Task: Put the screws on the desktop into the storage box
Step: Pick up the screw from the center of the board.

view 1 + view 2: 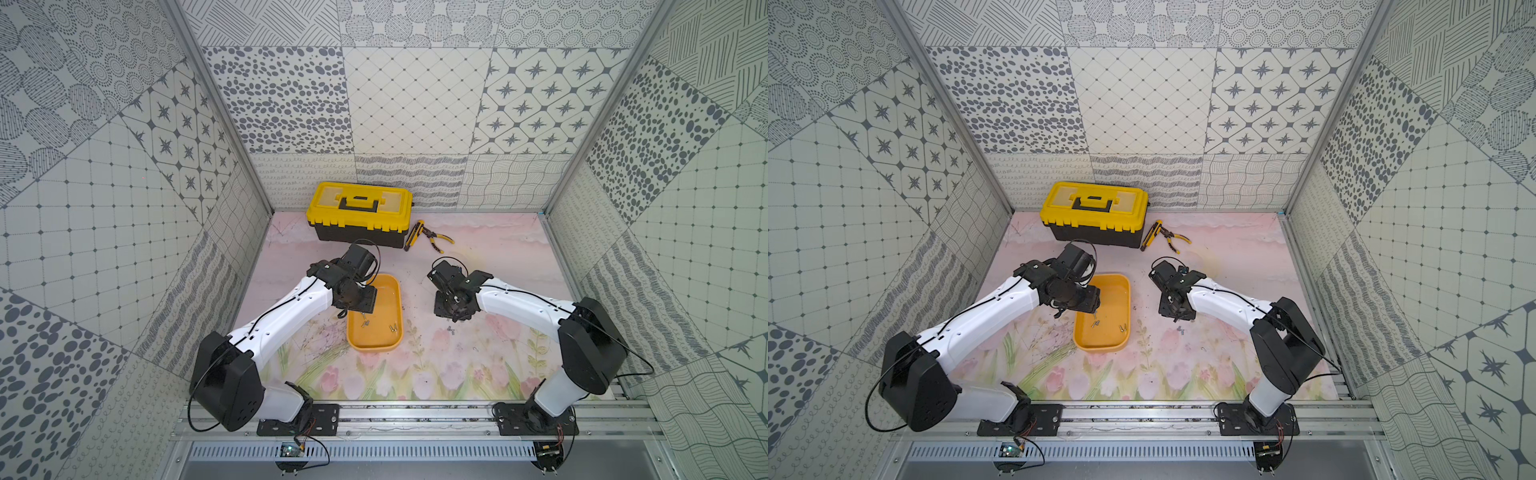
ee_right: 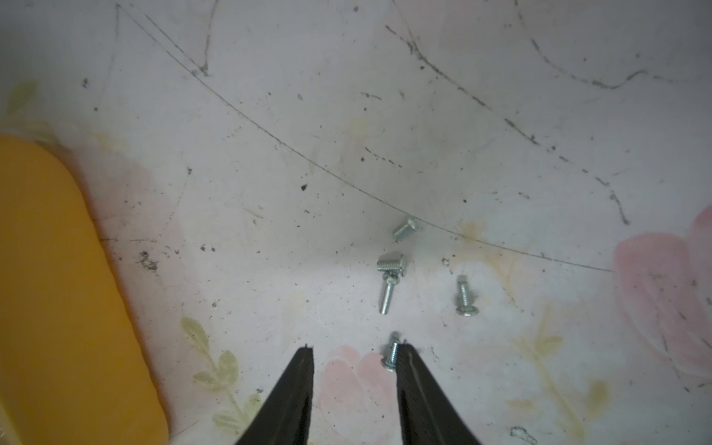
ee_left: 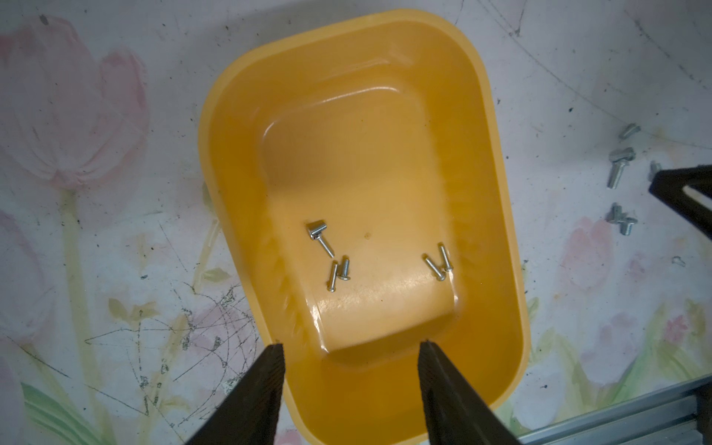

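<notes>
In glossy storage box [image 3: 235, 162], threaded screws [image 3: 344, 268]

Screws [image 3: 333, 275] in orange storage box [image 3: 239, 154], more screws on desktop [image 3: 115, 250]

Both top views look steeply down from high at the front. The wrist cameras look down from close, sharing the storage box [image 3: 489, 289] and, seemingly, loose screws [image 2: 387, 296].
</notes>
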`<act>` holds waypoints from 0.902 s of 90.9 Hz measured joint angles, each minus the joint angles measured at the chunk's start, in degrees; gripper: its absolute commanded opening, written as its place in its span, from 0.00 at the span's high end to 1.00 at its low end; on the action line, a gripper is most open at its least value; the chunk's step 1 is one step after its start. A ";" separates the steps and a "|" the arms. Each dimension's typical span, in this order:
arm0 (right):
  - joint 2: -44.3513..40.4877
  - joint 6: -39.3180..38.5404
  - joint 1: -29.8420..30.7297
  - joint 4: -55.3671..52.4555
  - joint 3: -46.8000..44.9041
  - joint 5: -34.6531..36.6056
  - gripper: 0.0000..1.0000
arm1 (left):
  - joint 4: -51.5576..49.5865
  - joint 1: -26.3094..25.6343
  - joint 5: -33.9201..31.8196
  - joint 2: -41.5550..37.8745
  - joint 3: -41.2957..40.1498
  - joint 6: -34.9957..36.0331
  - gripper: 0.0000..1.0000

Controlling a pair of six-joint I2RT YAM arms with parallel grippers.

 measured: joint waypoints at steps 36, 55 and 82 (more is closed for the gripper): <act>6.73 1.92 0.04 -1.84 0.87 1.70 0.70 | 0.48 0.00 0.00 -0.46 -0.33 0.02 0.40; 8.24 2.14 -0.59 -1.84 1.11 1.90 0.74 | 0.50 0.02 -0.02 -0.24 -0.31 0.02 0.40; 9.62 1.81 -1.49 -0.59 1.42 1.25 0.82 | 0.50 0.02 -0.15 -0.20 -0.31 0.04 0.40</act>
